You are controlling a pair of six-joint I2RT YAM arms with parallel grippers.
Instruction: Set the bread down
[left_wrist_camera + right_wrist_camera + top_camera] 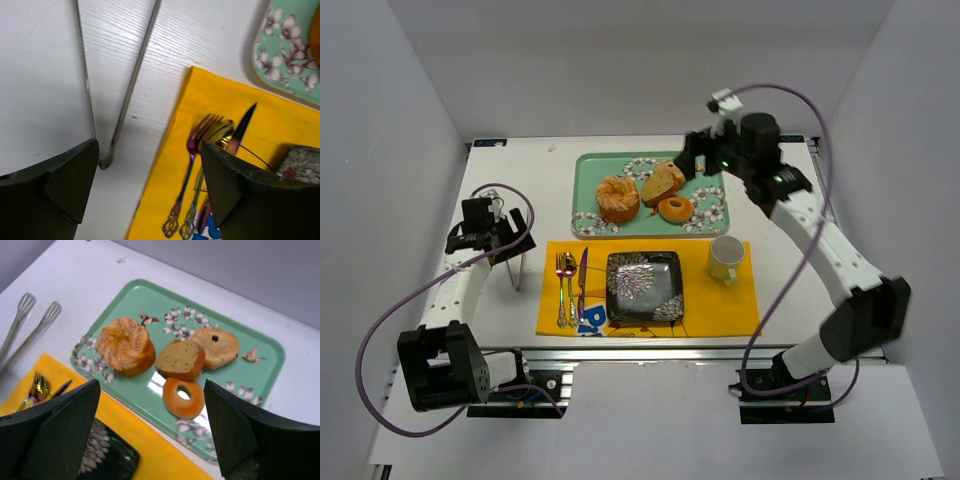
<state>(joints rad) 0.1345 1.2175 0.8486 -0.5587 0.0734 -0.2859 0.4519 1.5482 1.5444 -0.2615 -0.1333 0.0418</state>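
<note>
Beyond the arm bases (445,365), the top view puts my right gripper (692,155) at the far edge of the tray (578,200), near the bread (663,183). I judge this the approach. Left wrist: left gripper (150,185) spread, idle by the fork (192,145). Right wrist alone shows jaws wide and the bread touching the roll (217,347); next, I descend and pinch.

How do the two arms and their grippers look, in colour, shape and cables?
Both the left arm and the right arm have white links between black joint housings and black bases. A purple cable loops along each. The left gripper and the right gripper carry dark, blocky, wedge-shaped fingers. No sleeves or markings show.
</note>
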